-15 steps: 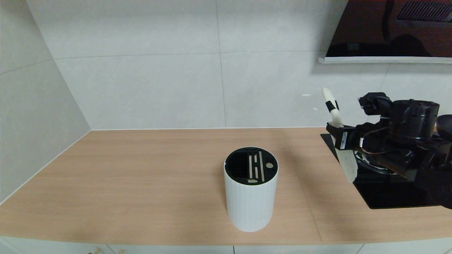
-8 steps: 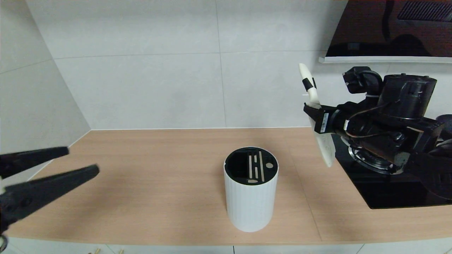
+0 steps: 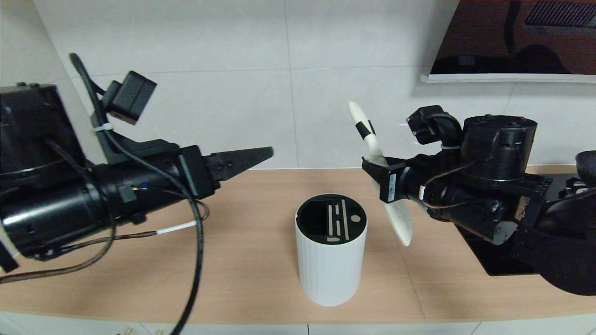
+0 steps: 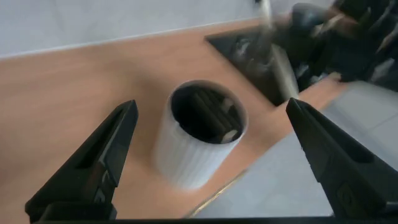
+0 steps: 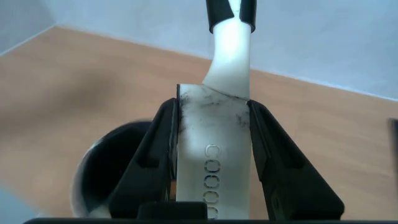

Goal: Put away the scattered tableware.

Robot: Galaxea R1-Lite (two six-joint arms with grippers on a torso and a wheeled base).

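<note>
A white ribbed cylindrical holder [image 3: 331, 260] with a black slotted top stands upright near the counter's front edge. My right gripper [image 3: 384, 184] is shut on a white knife [image 3: 401, 223] with a black band on its handle. It holds the knife tilted, blade down, just right of the holder's top. In the right wrist view the knife [image 5: 214, 149] sits clamped in the right gripper [image 5: 214, 109], with the holder [image 5: 106, 168] below. My left gripper [image 3: 251, 160] hangs open above and left of the holder. In the left wrist view this gripper [image 4: 211, 104] has its fingers spread wide around the holder [image 4: 199, 134].
A black cooktop [image 3: 503, 260] is set into the wooden counter [image 3: 233, 260] at the right, partly behind my right arm. A dark range hood [image 3: 512, 42] hangs at the upper right. Tiled walls close the back and left.
My left arm has come in from the left and now reaches out above the counter toward the holder. My right gripper has carried the knife leftward to beside the holder.
</note>
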